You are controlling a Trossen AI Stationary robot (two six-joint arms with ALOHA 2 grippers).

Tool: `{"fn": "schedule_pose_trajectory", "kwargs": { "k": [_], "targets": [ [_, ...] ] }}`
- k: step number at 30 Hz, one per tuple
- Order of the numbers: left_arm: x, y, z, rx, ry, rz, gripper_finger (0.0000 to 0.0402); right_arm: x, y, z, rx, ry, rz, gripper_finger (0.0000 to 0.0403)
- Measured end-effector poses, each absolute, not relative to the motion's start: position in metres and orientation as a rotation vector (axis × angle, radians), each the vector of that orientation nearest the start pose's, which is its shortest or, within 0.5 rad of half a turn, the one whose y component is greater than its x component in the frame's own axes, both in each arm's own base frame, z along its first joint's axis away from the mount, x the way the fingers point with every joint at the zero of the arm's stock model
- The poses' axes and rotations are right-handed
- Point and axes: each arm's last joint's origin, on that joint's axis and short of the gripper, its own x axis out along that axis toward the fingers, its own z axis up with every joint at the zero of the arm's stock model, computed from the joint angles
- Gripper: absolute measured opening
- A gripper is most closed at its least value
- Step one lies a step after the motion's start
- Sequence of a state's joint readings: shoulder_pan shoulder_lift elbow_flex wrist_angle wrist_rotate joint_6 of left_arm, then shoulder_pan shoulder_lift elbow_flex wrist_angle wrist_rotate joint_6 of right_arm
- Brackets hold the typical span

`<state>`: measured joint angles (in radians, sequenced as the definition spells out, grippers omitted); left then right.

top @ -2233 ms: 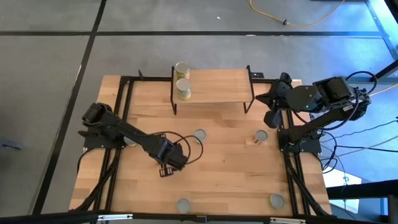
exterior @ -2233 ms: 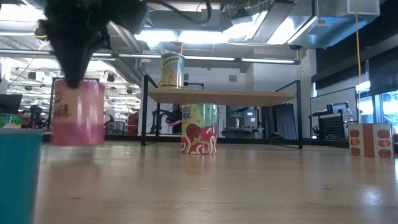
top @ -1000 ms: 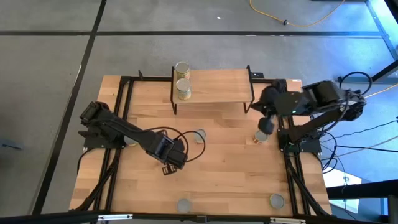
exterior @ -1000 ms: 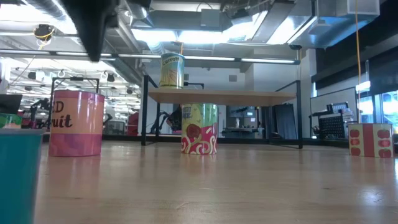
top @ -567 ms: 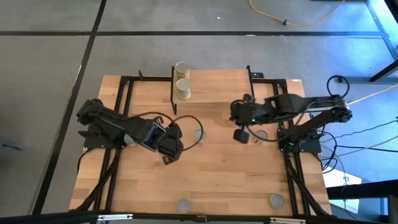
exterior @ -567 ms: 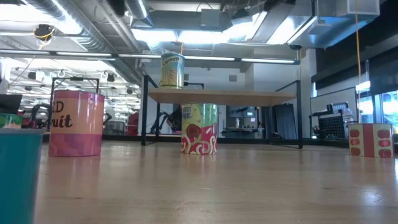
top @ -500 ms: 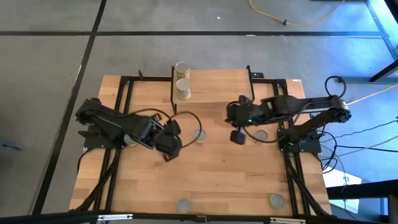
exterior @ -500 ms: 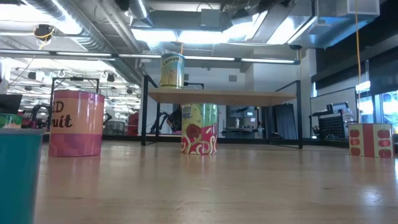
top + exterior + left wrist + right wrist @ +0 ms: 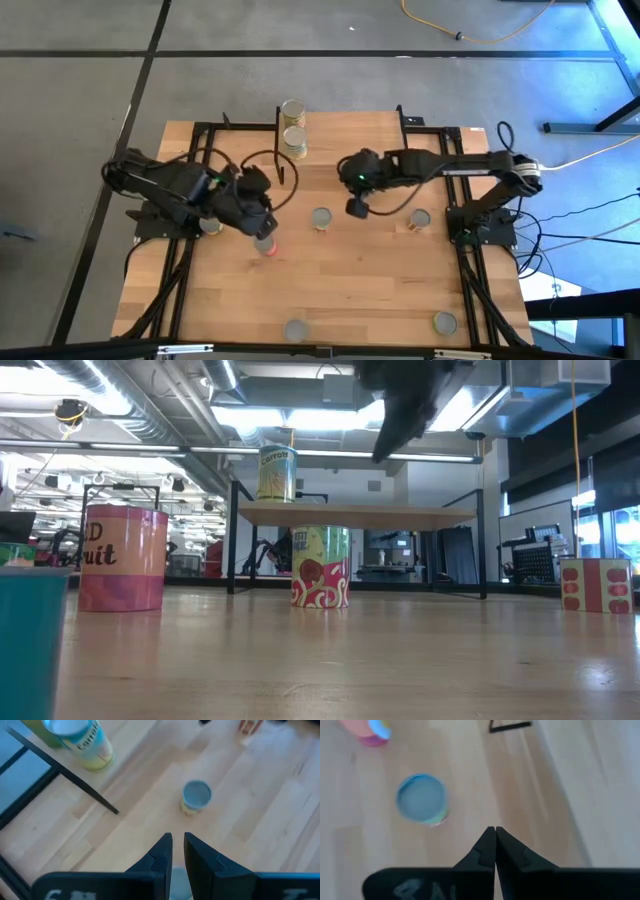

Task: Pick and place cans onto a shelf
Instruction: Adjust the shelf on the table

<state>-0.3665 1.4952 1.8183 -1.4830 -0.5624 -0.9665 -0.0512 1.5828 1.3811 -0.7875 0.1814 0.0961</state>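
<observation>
— What's nearest on the table [image 9: 370, 290]?

— Two cans at the front edge, one at 6 o'clock [image 9: 294, 328] and one at 5 o'clock [image 9: 444, 322]. Neither arm touches them.

— And my left gripper?

— Your left gripper [image 9: 262, 232] hangs at about 9 o'clock from the table's middle, over a pink can [image 9: 267, 246] that stands upright on the wood. Its fingers [image 9: 161, 852] are nearly together, a thin slit between them and nothing in it.

— The middle?

— One can [image 9: 320, 218] stands at the centre, and another [image 9: 419, 219] at 3 o'clock from it. Both are upright and free.

— My right gripper?

— Your right gripper [image 9: 356, 208] hovers off the wood at 2 o'clock from the centre can, between it and the shelf. The fingers [image 9: 487, 845] are pressed tight together and hold nothing.

— And the shelf?

— The shelf [image 9: 350, 135] stands at 12 o'clock, at the far edge. Two cans sit at its 9 o'clock end, one [image 9: 293, 143] just in front of the other [image 9: 292, 108].
</observation>
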Motion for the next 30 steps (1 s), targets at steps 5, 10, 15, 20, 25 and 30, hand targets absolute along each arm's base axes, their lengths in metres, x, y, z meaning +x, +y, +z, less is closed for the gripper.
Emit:
{"fn": "schedule_pose_trajectory", "kwargs": {
  "k": [5, 10, 15, 20, 25, 30],
  "targets": [
    [0.229, -0.07, 0.425, -0.351, 0.77, 0.657, 0.0042, 0.343, -0.048, 0.278, 0.008, 0.992, -0.245, 0.0006],
    [0.227, -0.069, 0.427, -0.355, 0.76, 0.658, 0.0042, 0.352, -0.069, 0.262, -0.011, 1.013, -0.226, 0.0006],
    [0.227, -0.069, 0.427, -0.354, 0.757, 0.66, 0.0042, 0.357, -0.085, 0.253, -0.037, 1.016, -0.234, 0.0006],
    [0.228, -0.067, 0.427, -0.373, 0.748, 0.678, 0.0042, 0.362, -0.097, 0.251, -0.078, 0.976, -0.238, 0.0006],
    [0.227, -0.067, 0.427, -0.369, 0.744, 0.686, 0.0042, 0.367, -0.108, 0.246, -0.091, 0.947, -0.247, 0.0006],
    [0.227, -0.066, 0.427, -0.363, 0.741, 0.692, 0.0042, 0.371, -0.115, 0.242, -0.108, 0.922, -0.255, 0.0006]
  ]
}}
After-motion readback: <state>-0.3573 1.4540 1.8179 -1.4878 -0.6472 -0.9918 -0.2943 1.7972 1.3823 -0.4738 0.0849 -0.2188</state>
